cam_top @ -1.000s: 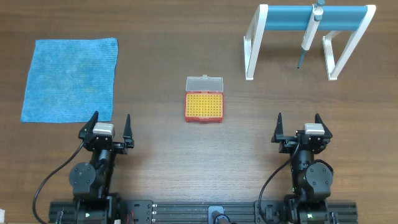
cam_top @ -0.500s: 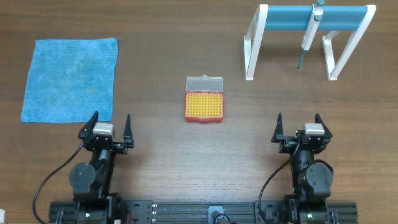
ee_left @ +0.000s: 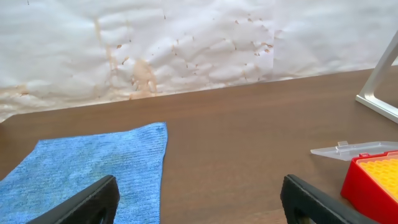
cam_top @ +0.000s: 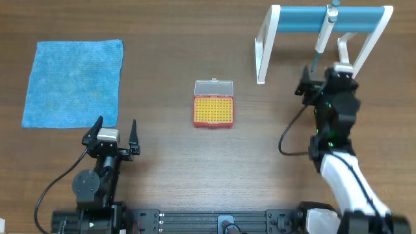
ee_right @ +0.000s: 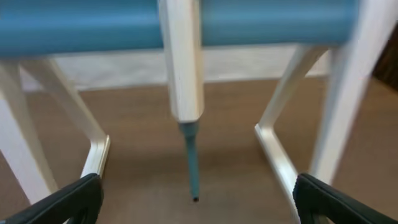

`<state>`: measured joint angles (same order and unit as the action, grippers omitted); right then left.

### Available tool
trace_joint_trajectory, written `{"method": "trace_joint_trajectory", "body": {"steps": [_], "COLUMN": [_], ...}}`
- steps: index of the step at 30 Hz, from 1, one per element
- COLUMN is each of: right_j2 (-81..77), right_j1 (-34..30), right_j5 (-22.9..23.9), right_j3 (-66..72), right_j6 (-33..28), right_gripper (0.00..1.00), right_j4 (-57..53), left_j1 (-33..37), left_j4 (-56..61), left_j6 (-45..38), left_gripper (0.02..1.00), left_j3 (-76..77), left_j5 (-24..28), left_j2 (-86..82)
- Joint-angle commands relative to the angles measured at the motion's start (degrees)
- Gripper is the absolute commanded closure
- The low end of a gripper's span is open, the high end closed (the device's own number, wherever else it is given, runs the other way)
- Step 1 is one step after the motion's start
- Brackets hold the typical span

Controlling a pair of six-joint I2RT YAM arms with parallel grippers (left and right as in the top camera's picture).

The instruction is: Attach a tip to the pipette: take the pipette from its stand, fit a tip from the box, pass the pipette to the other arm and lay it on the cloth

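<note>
Blue cloth (cam_top: pixel 73 83) lies flat on the wooden table (cam_top: pixel 195 169), well apart from the tip box (cam_top: pixel 213 112), on my left-arm side of it.

Tip box: red base, yellow insert. Its clear lid (cam_top: pixel 214 86) is folded open on the side of the box away from my bases.

Stand (cam_top: pixel 305 18): white legs and a blue crossbar. It is set on my right-arm side of the tip box, farther from my bases than the box.

Pipette (cam_top: pixel 322 39): it hangs from the stand's crossbar with its nozzle pointing down.

Right gripper (cam_top: pixel 324 75): positioned beyond the tip box, just in front of the stand and facing the pipette. My jaws are apart. In the right wrist view the pipette shaft is centred in the gap ahead of them, and neither finger touches it.

Left gripper (cam_top: pixel 116 123): positioned on the base side of the tip box, toward the cloth and near that cloth's closest corner. My jaws are apart, with nothing between them.
</note>
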<state>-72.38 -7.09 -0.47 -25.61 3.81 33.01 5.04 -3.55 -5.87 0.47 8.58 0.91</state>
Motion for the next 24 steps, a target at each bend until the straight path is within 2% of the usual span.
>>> {"method": "trace_joint_trajectory", "body": {"steps": [1,6,8,13,17,19,20,21,22,24], "right_j2": [-11.7,-17.2,-19.6,-22.3,-22.3,-22.3,-22.3,-22.3,-22.3,-22.3], "right_j1": [0.0,-0.2,-0.6,-1.0,-1.0,-1.0,-1.0,-1.0,-1.0,-1.0], "right_j5": [-7.1,-7.1,-7.1,-7.1,-7.1,-7.1,-7.1,-7.1,-7.1,-7.1], "right_j3": [-11.9,-18.6,-20.3,-20.8,-20.8,-20.8,-20.8,-20.8,-20.8,-20.8], "right_j6": [0.6,0.6,-1.4,-2.3,-2.4,-2.4,-2.4,-2.4,-2.4,-2.4], "right_gripper": [0.009,0.009,0.007,0.012,0.093,0.272,0.518,0.812,0.919,0.925], "right_j4": [0.5,-2.3,-2.3,-1.8,-1.8,-1.8,-1.8,-1.8,-1.8,-1.8], "left_j1": [-0.2,-0.2,-0.2,-0.2,-0.2,-0.2,-0.2,-0.2,-0.2,-0.2], "left_j4": [-0.3,-0.3,-0.3,-0.3,-0.3,-0.3,-0.3,-0.3,-0.3,-0.3], "left_j6": [-0.6,-0.6,-0.6,-0.6,-0.6,-0.6,-0.6,-0.6,-0.6,-0.6], "left_gripper": [0.176,0.178,0.178,0.178,0.178,0.176,0.178,0.178,0.178,0.178], "left_j3": [-0.2,-0.2,-0.2,-0.2,-0.2,-0.2,-0.2,-0.2,-0.2,-0.2], "left_j5": [-0.2,-0.2,-0.2,-0.2,-0.2,-0.2,-0.2,-0.2,-0.2,-0.2], "left_j2": [-0.3,-0.3,-0.3,-0.3,-0.3,-0.3,-0.3,-0.3,-0.3,-0.3]}}
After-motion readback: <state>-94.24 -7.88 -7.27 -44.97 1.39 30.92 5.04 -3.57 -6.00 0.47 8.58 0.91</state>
